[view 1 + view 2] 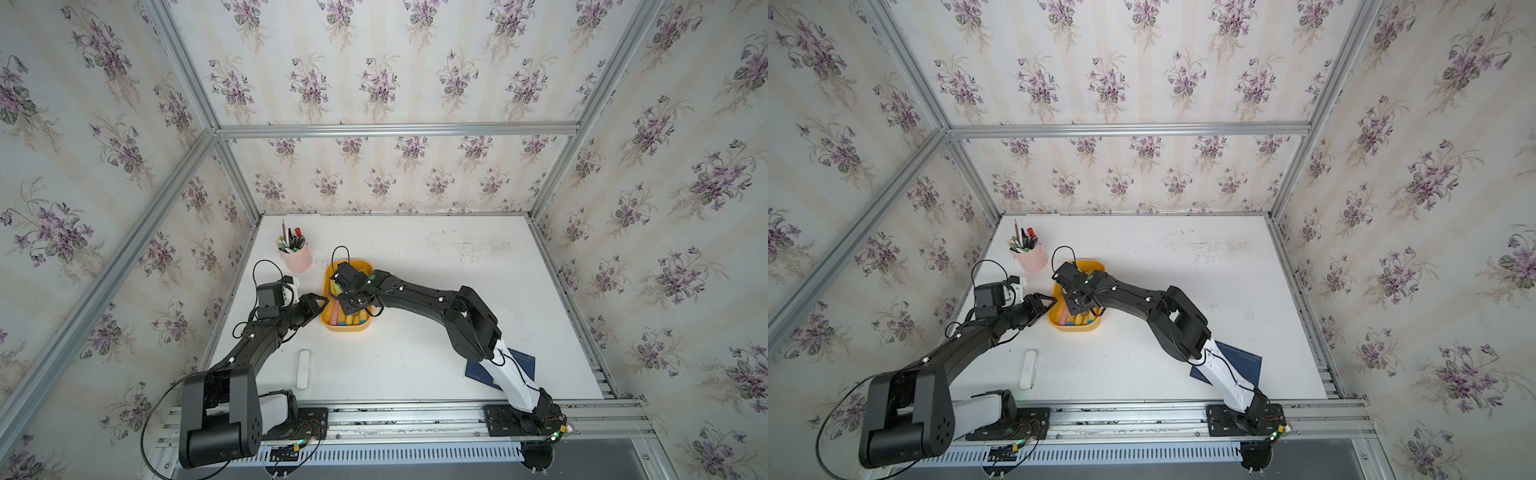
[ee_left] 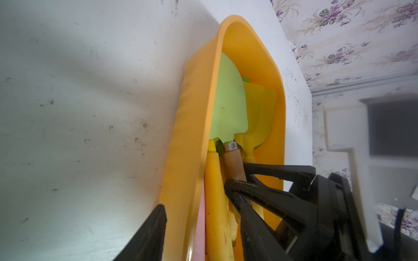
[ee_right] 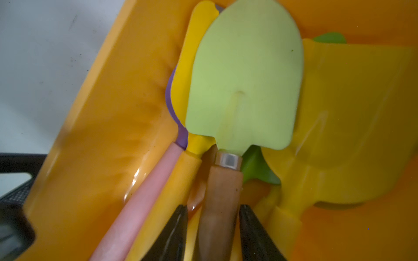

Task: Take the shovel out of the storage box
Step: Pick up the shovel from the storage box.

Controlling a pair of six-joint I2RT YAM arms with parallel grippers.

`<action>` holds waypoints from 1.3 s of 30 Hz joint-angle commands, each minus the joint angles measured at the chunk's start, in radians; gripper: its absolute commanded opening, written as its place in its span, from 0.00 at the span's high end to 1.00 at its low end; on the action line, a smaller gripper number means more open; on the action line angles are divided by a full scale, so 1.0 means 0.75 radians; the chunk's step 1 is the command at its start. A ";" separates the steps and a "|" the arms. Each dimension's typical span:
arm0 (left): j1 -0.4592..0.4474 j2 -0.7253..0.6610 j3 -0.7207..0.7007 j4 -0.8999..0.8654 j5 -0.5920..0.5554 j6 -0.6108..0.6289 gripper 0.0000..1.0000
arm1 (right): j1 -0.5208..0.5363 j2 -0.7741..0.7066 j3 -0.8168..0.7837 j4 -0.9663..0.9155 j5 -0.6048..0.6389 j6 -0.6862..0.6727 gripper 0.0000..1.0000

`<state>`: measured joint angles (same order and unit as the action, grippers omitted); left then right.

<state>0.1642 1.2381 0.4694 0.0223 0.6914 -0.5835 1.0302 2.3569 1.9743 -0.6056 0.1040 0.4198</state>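
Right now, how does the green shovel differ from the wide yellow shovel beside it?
The green shovel has a flat, rounded blade and wooden handle; the wide yellow shovel has a broader, squarer blade, all yellow. The right tool straddles the green shovel's handle, not the wide yellow shovel's. Both lie in the storage box.

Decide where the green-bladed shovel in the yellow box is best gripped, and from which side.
Probably the wooden handle, behind the metal collar, from above with jaws across it. The shovel lies on top of the other tools in the storage box; its handle is narrow and round, its blade broad and flat.
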 commanded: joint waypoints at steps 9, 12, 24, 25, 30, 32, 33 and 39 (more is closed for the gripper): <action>0.000 -0.051 0.007 0.018 0.031 -0.016 0.47 | 0.001 -0.005 0.014 -0.011 0.031 0.052 0.71; 0.000 -0.073 0.015 -0.002 0.032 -0.020 0.47 | 0.001 -0.033 0.007 0.002 0.037 0.056 0.75; -0.016 -0.279 -0.049 0.361 0.201 -0.489 0.37 | -0.013 -0.306 -0.192 0.185 0.046 0.126 0.79; -0.025 -0.298 -0.044 0.380 0.196 -0.522 0.35 | -0.016 -0.341 -0.218 0.197 0.053 0.130 0.79; -0.173 -0.347 0.045 0.340 0.093 -0.560 0.23 | -0.075 -0.549 -0.436 0.263 0.073 0.177 0.79; -0.239 -0.319 0.081 0.339 0.043 -0.547 0.22 | -0.118 -0.616 -0.510 0.271 0.088 0.190 0.79; -0.273 -0.290 0.103 0.338 0.023 -0.539 0.22 | -0.147 -0.637 -0.540 0.259 0.090 0.197 0.79; -0.439 -0.084 0.258 0.245 -0.078 -0.409 0.22 | -0.299 -0.665 -0.699 0.261 0.067 0.220 0.80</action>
<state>-0.1333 1.1278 0.6201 0.2352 0.6960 -0.9611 0.8364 1.8626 1.4857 -0.4362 0.1577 0.5636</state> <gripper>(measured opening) 0.780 0.278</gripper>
